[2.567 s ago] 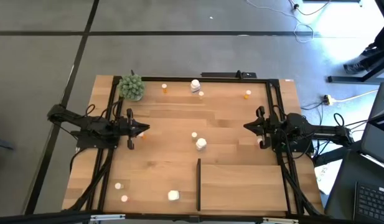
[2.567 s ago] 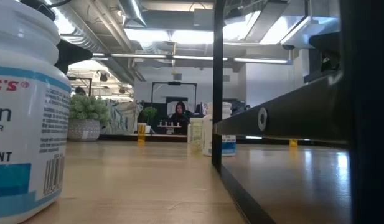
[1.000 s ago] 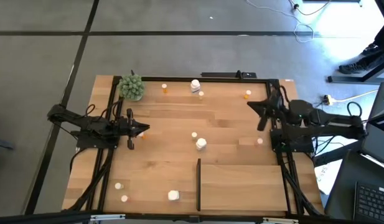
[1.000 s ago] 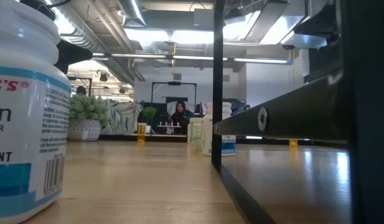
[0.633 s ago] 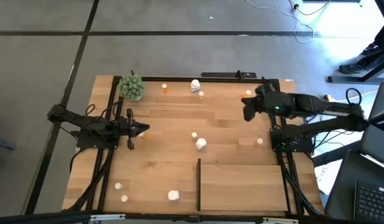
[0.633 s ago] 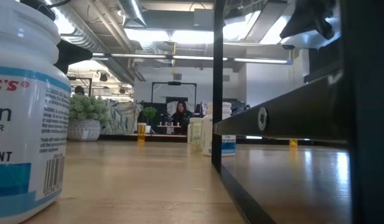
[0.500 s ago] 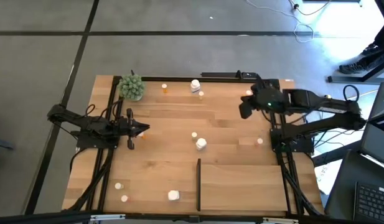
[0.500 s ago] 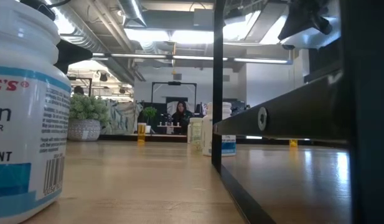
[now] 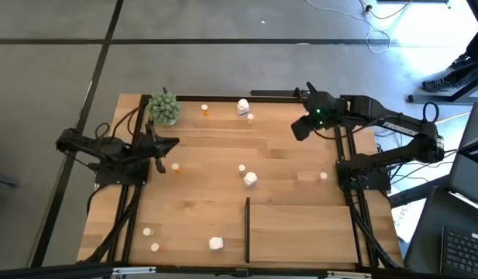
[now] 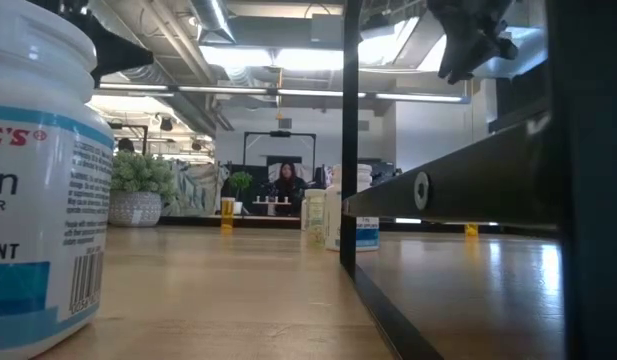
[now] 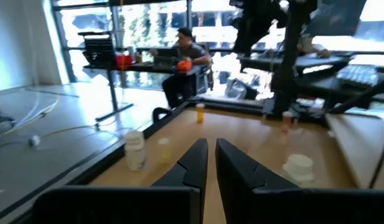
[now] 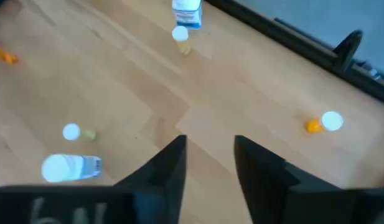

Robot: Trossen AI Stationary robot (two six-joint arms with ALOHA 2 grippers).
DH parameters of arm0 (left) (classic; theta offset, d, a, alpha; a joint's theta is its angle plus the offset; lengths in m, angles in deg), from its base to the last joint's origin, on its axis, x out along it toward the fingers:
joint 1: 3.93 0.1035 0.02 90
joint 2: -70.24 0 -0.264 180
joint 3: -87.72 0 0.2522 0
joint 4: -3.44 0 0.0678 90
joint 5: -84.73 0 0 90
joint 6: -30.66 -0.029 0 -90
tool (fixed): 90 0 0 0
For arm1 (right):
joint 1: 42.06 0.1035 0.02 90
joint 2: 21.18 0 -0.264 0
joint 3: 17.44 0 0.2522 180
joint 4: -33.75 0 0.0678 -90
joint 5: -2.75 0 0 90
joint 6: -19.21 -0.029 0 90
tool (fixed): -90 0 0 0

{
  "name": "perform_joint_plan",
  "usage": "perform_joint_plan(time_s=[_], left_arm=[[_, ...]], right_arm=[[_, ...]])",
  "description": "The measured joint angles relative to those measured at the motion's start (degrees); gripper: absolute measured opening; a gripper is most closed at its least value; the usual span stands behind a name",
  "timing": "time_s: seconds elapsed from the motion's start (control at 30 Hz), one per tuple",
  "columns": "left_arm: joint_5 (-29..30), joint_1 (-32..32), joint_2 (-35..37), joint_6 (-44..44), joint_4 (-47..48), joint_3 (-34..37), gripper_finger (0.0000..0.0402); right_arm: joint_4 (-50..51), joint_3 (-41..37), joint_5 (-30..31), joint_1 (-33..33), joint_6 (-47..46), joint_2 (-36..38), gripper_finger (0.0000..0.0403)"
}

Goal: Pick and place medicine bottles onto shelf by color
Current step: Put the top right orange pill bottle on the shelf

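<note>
Two arms moved within last second. Right gripper (image 9: 298, 129) swung out from bench edge, now over far bench, jaws parted, empty. Just ahead of it: orange bottle (image 12: 323, 122). Farther: white bottles (image 12: 186, 14), more toward bench middle (image 12: 71, 167). Shelf (image 9: 300, 232) well behind gripper, bare. Left gripper (image 9: 167, 144) lifted slightly, closed, empty. Judgement: first pick starting; nothing sorted yet.

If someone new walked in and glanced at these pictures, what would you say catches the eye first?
Probably the right claw, raised and reaching over the table's far right area with its fingers apart and nothing between them. Next, the little medicine bottles scattered over the table, while the shelf at the near edge shows none on it. The green plant ball in the far left corner also stands out.
</note>
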Motion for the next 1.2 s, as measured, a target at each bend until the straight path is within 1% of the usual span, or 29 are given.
perform_joint_plan(time_s=[0.07,0.17,0.27,0.33,0.43,0.6,0.67,0.8,0.9,1.0,1.13,1.2], left_arm=[[0.5,0.3,-1.7,0.8,1.8,-2.2,0.0027],[1.3,1.0,-4.5,1.0,4.2,-5.3,0.0027],[3.6,1.9,-8.5,0.4,8.0,-7.7,0.0027],[4.8,2.7,-11.3,0.0,8.8,-9.5,0.0027],[5.1,4.0,-15.3,0.0,9.2,-12.2,0.0027],[5.2,5.9,-22.1,-0.8,10.3,-18.3,0.0027],[5.1,6.6,-24.9,-2.1,10.8,-21.2,0.0027],[4.9,7.5,-29.5,-3.4,12.8,-26.5,0.0027],[4.8,7.9,-32.3,-3.4,15.0,-29.6,0.0027],[4.7,7.9,-34.4,-3.5,15.3,-31.3,0.0027],[4.7,7.9,-35.9,-3.4,15.5,-32.0,0.0028],[4.7,7.9,-36.4,-3.4,15.6,-32.0,0.0027]], right_arm=[[0.0,0.1,-2.1,-2.1,-1.8,-0.3,0.0169],[1.4,0.1,-3.5,-5.7,-4.5,-1.3,0.0201],[2.7,0.1,-3.7,-9.4,-5.9,-2.6,0.0223],[3.0,0.1,-4.8,-12.1,-7.9,-3.9,0.023],[3.3,0.1,-6.7,-15.8,-9.1,-6.0,0.0233],[3.4,0.1,-8.5,-21.1,-6.1,-11.1,0.0233],[3.4,0.1,-10.1,-22.8,-4.5,-13.5,0.0233],[4.8,0.1,-10.6,-25.1,-2.9,-18.1,0.0233],[5.3,0.0,-10.6,-26.9,-2.9,-21.2,0.0233],[4.5,0.0,-10.2,-28.5,-2.9,-24.0,0.0233],[3.8,0.0,-6.0,-30.6,-2.7,-27.4,0.0233],[3.7,0.0,-5.4,-31.7,-2.5,-28.7,0.0233]])
